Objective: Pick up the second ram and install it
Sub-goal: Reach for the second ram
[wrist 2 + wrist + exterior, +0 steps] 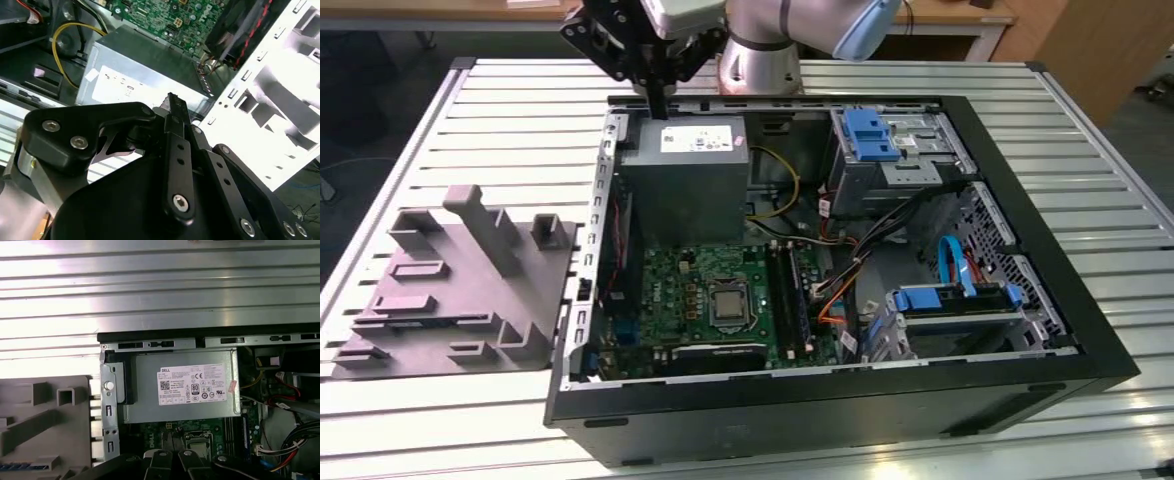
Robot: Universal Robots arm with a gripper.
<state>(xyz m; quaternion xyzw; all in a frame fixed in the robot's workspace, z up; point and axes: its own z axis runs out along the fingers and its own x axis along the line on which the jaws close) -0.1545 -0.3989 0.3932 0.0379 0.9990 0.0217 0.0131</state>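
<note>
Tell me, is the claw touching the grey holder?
Apart. The exterior view shows the gripper above the power supply, well clear of the grey holder.

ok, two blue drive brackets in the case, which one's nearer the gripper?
The upper blue bracket, on the cage beside the power supply that the gripper hovers by. The other blue bracket lies low toward the exterior view's right, farther off.

The table (520, 110) is made of ribbed bare metal, bright and reflective. The case (854, 415) is finished matt black outside, with dull grey sheet metal seen within. A dull grey metal skin and a white paper label (195, 384) are shown on the power supply (680, 180). The fixture (454, 290) is seen to be matt grey plastic. The gripper (175, 107) is matt black, set with shiny screws (180, 202)
</note>
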